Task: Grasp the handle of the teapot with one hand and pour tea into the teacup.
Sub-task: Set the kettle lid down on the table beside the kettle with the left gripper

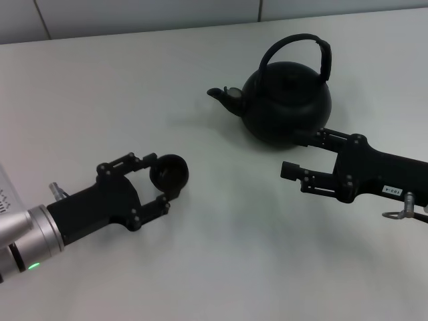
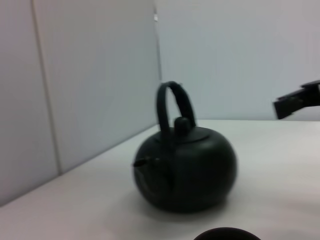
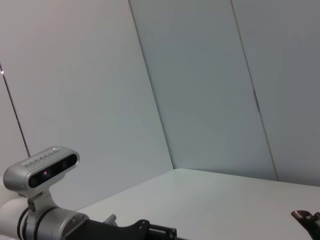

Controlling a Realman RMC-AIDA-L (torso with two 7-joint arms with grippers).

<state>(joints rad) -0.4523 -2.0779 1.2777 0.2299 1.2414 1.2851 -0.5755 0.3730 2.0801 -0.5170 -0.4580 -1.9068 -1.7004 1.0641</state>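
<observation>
On the white bench [image 1: 221,267], the left gripper [image 1: 162,176] has its fingers clamped on the small round black teacup [image 1: 170,171] at near left. The right gripper [image 1: 299,154] hovers with fingers apart just beside the teapot [image 1: 287,100], a matte black round pot farther right, its arched handle [image 1: 304,47] upright.

A plain white tabletop [image 1: 221,267] fills nearly the whole head view. Along its far edge, toward twelve o'clock, stands a pale grey panelled wall [image 3: 200,75], split by thin dark vertical seams. The light is soft and even, casting only faint shadows.
</observation>
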